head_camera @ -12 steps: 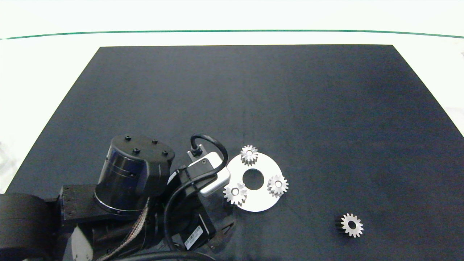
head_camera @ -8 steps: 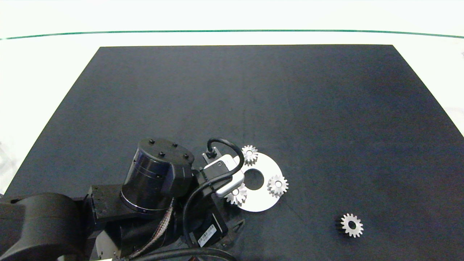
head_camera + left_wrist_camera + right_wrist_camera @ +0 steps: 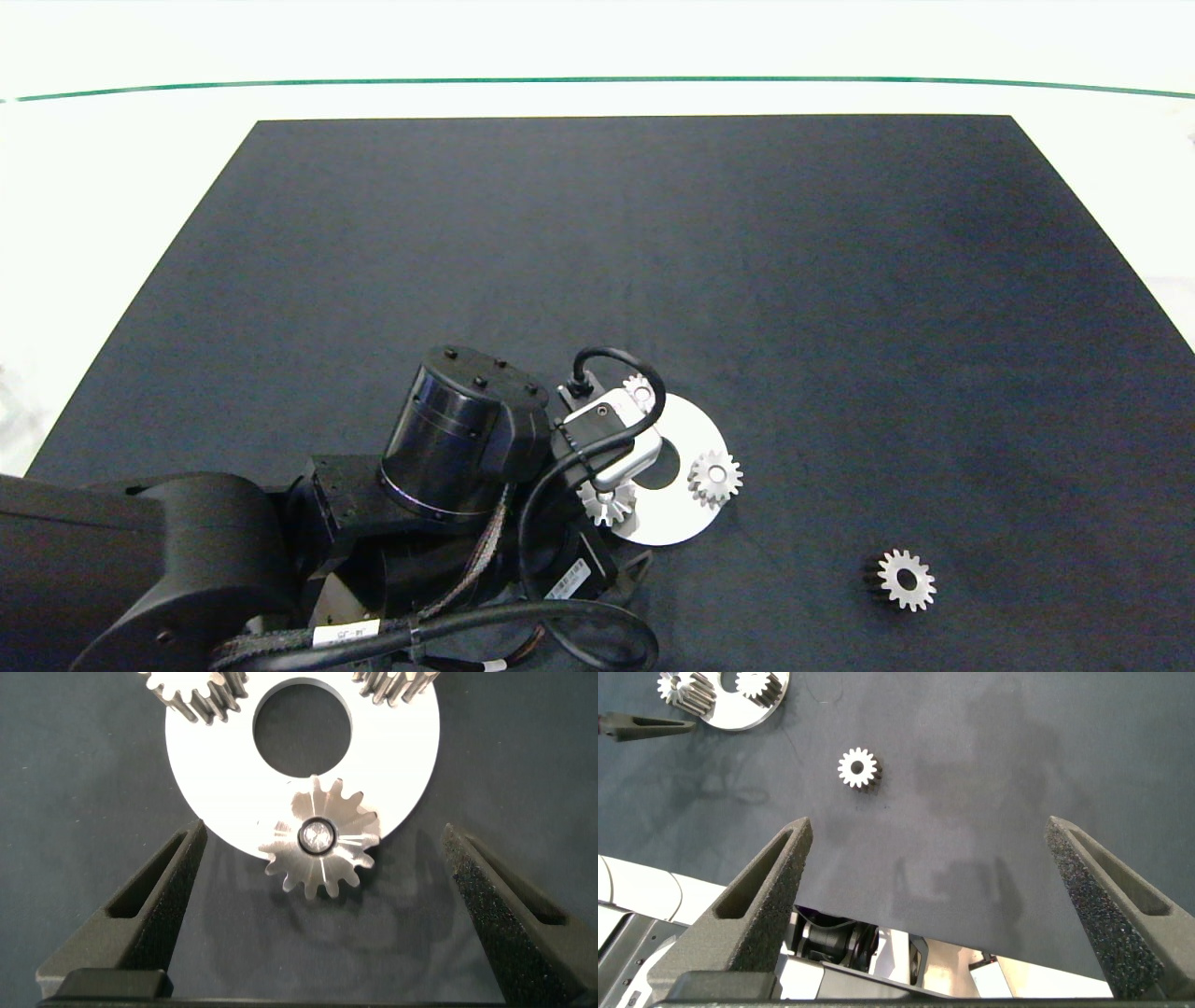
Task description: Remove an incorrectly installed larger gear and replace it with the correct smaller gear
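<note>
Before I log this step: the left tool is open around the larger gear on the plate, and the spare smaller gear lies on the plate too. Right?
Not quite. The smaller gear lies on the black mat, off the plate, as the head view shows. The left tool is indeed open around the larger gear.

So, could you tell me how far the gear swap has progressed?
Nothing is swapped yet. The larger gear sits on the round plate, with the open left claw straddling it, untouched. The smaller gear lies loose on the mat; the right claw hangs open, idle. Removal and replacement remain.
</note>
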Action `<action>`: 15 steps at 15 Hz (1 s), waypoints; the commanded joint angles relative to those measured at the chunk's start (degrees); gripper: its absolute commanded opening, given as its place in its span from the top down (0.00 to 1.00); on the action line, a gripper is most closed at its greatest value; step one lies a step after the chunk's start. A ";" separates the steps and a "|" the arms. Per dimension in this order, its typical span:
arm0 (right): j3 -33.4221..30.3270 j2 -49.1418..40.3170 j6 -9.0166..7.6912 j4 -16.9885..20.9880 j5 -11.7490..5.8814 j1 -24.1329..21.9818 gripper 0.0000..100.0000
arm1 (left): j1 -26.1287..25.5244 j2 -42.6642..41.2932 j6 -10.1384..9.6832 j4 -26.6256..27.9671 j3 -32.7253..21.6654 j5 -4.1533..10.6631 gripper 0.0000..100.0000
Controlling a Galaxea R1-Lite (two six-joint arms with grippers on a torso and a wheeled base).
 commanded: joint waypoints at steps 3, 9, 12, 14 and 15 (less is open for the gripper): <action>0.01 0.04 0.03 -0.40 0.05 0.03 0.00 | 0.07 1.23 0.13 -0.27 -0.47 0.07 0.00; 0.01 0.04 0.03 -0.40 0.05 0.03 0.00 | 0.07 2.02 0.05 -0.36 -0.47 1.21 0.05; 0.01 0.04 0.03 -0.49 0.05 0.03 0.00 | 0.16 2.02 0.05 -0.36 -0.47 1.21 0.11; 0.01 0.04 0.03 -0.40 0.05 0.03 0.00 | 0.07 2.11 0.05 -0.36 -0.56 1.21 0.16; 0.01 0.04 0.03 -0.40 0.05 0.03 0.00 | 0.07 2.11 0.05 -0.36 -0.65 1.21 0.17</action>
